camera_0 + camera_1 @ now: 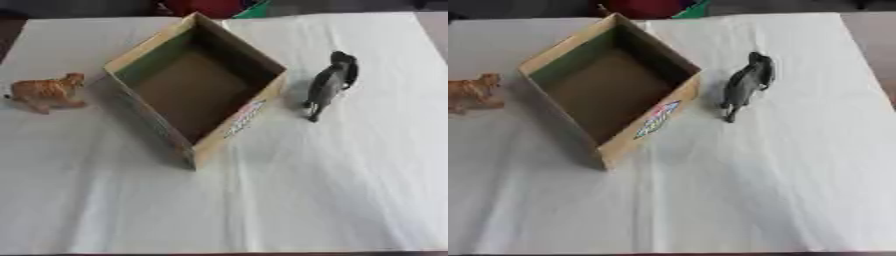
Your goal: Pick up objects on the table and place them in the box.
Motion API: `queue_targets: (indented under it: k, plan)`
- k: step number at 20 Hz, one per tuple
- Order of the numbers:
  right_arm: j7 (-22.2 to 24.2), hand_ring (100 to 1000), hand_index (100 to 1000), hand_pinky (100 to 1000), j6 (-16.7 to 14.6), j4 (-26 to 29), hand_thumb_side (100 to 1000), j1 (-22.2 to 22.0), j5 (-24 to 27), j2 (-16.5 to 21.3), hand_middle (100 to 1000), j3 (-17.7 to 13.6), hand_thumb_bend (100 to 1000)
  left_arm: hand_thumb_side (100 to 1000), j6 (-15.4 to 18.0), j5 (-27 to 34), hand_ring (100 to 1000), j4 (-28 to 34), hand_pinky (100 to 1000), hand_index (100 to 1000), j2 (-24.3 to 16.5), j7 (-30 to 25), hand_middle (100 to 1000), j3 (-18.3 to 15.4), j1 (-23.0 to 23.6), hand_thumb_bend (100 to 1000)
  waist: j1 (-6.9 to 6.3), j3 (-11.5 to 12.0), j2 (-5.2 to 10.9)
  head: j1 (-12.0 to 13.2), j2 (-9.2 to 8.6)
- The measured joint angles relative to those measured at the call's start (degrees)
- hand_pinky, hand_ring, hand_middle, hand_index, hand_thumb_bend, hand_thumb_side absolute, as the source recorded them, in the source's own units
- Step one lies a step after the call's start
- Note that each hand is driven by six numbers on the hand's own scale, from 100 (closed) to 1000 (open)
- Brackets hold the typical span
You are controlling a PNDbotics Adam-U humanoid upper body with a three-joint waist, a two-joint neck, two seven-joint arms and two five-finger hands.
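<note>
Bare white cloth (289,210) fills the whole near half of the view, and no robot hand or arm shows on it or anywhere else in either eye's picture, so whether the hands are spread or curled cannot be told, and nothing can be said of how the arms are posed. With no hand to start from, the account runs outward from the near edge, where the hands would come in.

First comes the cardboard box (229,132), open at the top and empty, its brown floor bare. It sits turned askew, one corner pointing toward 6 o'clock, with a coloured label on the near right wall. Lying in the far half of the cloth, a little left of the middle, it seems set there so that either arm can reach it.

At about 3 o'clock from the box stands a dark grey toy animal (330,84), upright on its legs, near the right wall but apart from it. At 9 o'clock stands an orange striped toy animal (48,92), a tiger by its look, also upright and apart from the box.

One toy on each side suggests a piece for each arm. Neither has gone in, so the task looks not yet begun.

Something red and green (229,7) lies off the cloth at 12 o'clock.
</note>
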State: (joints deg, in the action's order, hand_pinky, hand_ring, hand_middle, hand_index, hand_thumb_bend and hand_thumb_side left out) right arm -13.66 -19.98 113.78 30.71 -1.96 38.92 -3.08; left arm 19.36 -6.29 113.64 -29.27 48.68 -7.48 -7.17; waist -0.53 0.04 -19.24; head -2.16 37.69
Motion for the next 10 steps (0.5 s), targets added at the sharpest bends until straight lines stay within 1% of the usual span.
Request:
queue_targets:
  k: [2, 4, 5, 7, 8, 9, 10]
  plan:
    - [1.38, 1000, 887, 808, -0.81, 0.00, 985, 1.18, -3.14, 3.16, 870, -0.07, 100, 876, 0.02, 0.00, 712, 0.00, 581, 867, -0.06, -0.02, 778, 0.09, 0.00, 128, 0.16, 0.00, 0.06, 0.06, 0.08]
    - [3.30, 1000, 893, 806, -2.07, 0.00, 964, 3.01, -7.13, 7.13, 881, -0.05, 100, 876, 0.04, 0.00, 712, 0.00, 581, 867, -0.39, -0.04, 778, 0.23, 0.03, 128, 0.49, 0.03, 0.29, 0.08, 0.11]
    - [4.11, 1000, 914, 813, -2.72, 0.01, 917, 3.90, -9.20, 8.95, 896, -0.04, 152, 876, 0.05, 0.00, 712, 0.00, 581, 867, -0.54, -0.05, 779, 0.24, 0.04, 126, 0.62, 0.04, 0.39, 0.09, 0.14]
    - [5.98, 1000, 921, 816, -4.67, -0.11, 909, 6.77, -14.70, 12.95, 898, 0.74, 170, 875, 0.09, 0.00, 712, 0.00, 581, 867, -0.61, -0.10, 779, 0.29, 0.08, 127, 0.82, 0.28, 0.66, 0.05, 0.55]
    - [6.96, 1000, 935, 823, -6.06, -0.75, 880, 8.72, -18.01, 14.97, 907, 1.53, 221, 874, 0.13, 0.00, 713, 0.00, 580, 867, -0.82, -0.15, 779, 0.32, 0.09, 125, 0.96, 0.51, 0.85, 0.01, 0.63]
    - [7.99, 1000, 937, 824, -7.71, -1.85, 877, 10.55, -21.45, 16.71, 908, 2.61, 226, 874, 0.18, 0.01, 713, 0.00, 580, 867, -1.05, -0.22, 779, 0.44, 0.09, 125, 1.18, 0.70, 1.03, -0.05, 0.66]
    - [8.87, 1000, 957, 836, -9.50, -3.30, 838, 12.27, -24.75, 18.04, 928, 3.83, 276, 871, 0.23, 0.03, 715, 0.00, 580, 867, -1.16, -0.31, 779, 0.59, 0.09, 123, 1.39, 0.83, 1.13, -0.12, 0.70]
